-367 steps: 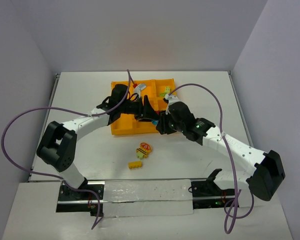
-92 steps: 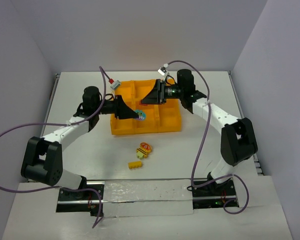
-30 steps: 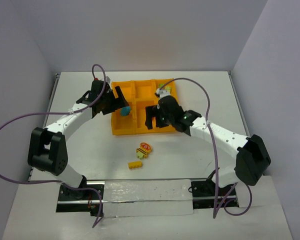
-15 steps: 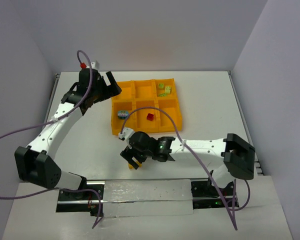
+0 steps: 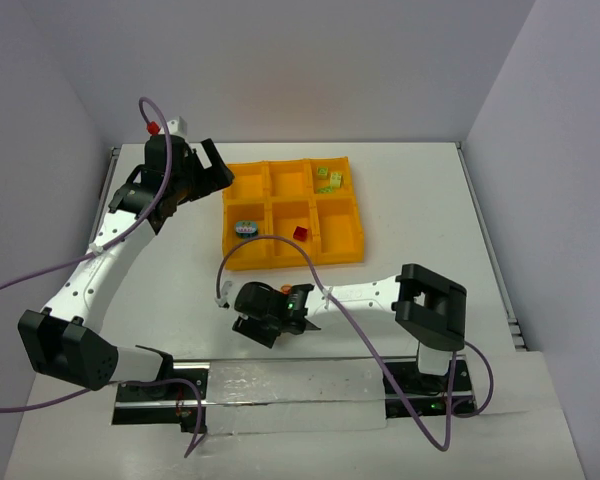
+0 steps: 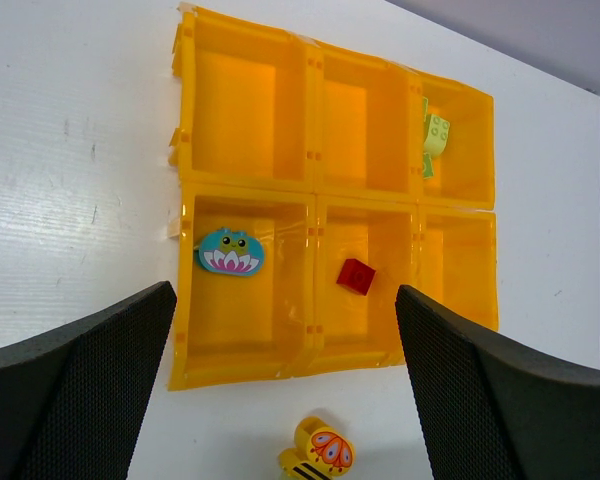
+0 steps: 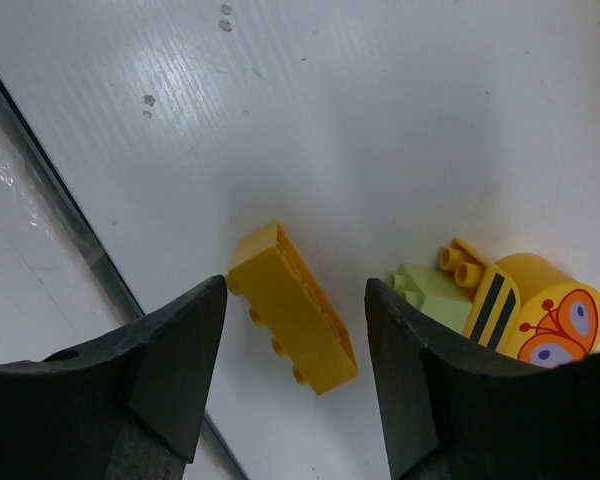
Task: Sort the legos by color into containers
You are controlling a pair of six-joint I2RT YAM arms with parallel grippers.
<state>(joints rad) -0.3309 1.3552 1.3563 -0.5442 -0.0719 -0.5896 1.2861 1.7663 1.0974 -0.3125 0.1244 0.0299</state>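
The orange-yellow tray point(image 5: 292, 262) point(image 6: 242, 371) holds a teal flower piece point(image 5: 246, 228) point(image 6: 230, 251) in its near-left well. A red brick point(image 5: 300, 232) point(image 6: 356, 276) lies in the near-middle well and lime green bricks point(image 5: 329, 178) point(image 6: 436, 135) in the far-right one. My left gripper point(image 5: 195, 170) point(image 6: 290, 400) hangs open and empty, high off the tray's far-left corner. My right gripper point(image 5: 260, 325) point(image 7: 295, 370) is low over the near table, open, its jaws straddling a loose yellow brick point(image 7: 292, 307). A bee-striped yellow and green cluster point(image 7: 510, 300) point(image 6: 317, 452) lies just beside it.
The table's near edge rail point(image 7: 70, 240) runs close in front of the yellow brick. The right arm's cable point(image 5: 310, 262) loops across the tray's front wall. Grey walls close in the table on three sides.
My right arm swung from the tray to the near table, came down over the yellow brick and narrowed its jaws. My left arm drew back to the far left; the teal piece now lies in its well.
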